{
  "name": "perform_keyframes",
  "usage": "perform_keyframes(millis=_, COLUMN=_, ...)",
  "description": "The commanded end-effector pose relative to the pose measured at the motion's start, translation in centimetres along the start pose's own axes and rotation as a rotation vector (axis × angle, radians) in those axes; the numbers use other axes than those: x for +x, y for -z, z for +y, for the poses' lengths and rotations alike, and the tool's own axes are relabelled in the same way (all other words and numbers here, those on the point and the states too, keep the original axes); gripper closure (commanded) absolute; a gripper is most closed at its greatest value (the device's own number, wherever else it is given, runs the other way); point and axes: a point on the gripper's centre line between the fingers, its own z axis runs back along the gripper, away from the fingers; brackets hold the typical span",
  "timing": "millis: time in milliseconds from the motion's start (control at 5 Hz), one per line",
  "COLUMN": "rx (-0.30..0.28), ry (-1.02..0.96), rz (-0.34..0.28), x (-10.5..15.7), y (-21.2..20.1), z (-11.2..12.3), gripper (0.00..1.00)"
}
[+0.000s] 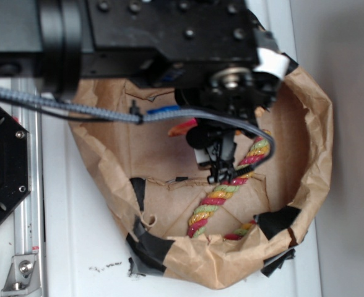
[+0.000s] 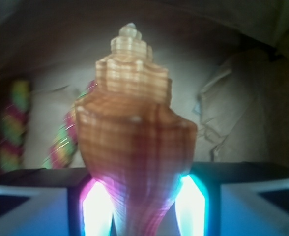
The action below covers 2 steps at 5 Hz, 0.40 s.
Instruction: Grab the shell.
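hand (image 2: pixel 143 216) clamps glossy ribbed spiral shell (image 2: pixel 134 132).

Glossy orange-brown striped shell (image 2: pixel 134 142), stepped spire up, narrow end down, seemingly between the glowing pads

The arm (image 1: pixel 151 37) is a black boxy housing studded with small round screws, with a ribbed cylindrical joint (image 1: pixel 61 43) toward its left end. A grey braided cable (image 1: pixel 58 106) and a thin black wire (image 1: pixel 163 112) run along it to the black claw (image 1: pixel 222 162). In the wrist view the claw's fingers (image 2: pixel 31 209) appear pale, with glowing pink and cyan inner edges.
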Motion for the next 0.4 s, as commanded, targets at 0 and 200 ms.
perform_keyframes(millis=0, rx=0.100, ry=0.013, rz=-0.073, x=-0.17, y=-1.73, z=-0.48, gripper=1.00)
perform_keyframes(millis=200, rx=0.101, ry=-0.005, rz=-0.119, x=-0.39, y=-1.73, z=0.00, gripper=1.00)
